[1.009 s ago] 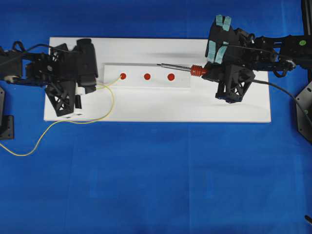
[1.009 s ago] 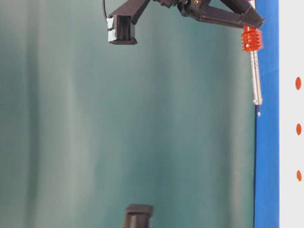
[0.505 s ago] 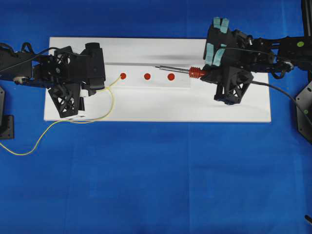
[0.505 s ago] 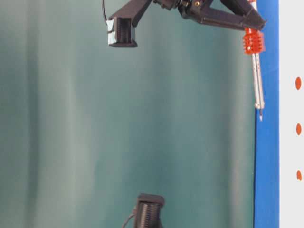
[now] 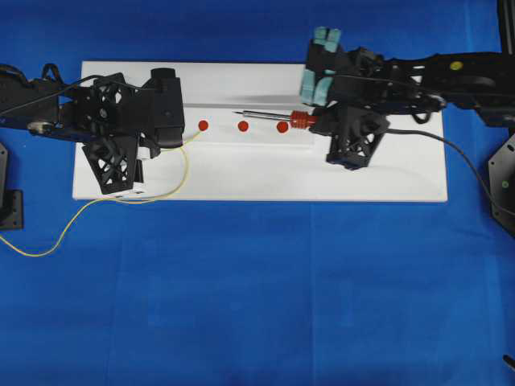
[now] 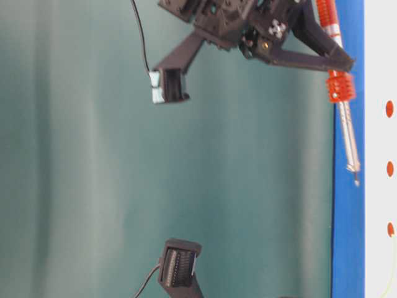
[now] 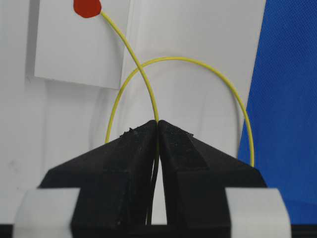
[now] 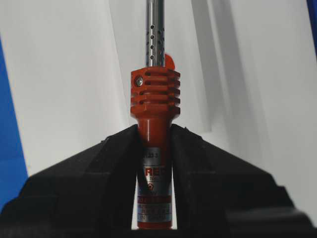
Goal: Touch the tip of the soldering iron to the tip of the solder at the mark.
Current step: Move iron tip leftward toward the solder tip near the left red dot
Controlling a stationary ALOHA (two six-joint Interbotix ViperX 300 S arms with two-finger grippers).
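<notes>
Left gripper [image 7: 157,130] pinches the solder [image 7: 132,54], tip on the mark [image 7: 87,7]. Right gripper [image 8: 154,136] clamps the soldering iron [image 5: 273,117]; ease it toward 9 o'clock, low and slow.

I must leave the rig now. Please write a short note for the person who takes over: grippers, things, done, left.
Left gripper: shut on the solder; its tip lies at the leftmost red mark.
Right gripper: shut on the soldering iron, held above the white board.
Done: both things grasped, solder tip placed.
Left: the iron's tip is near the middle mark; bring it to the solder tip.
</notes>
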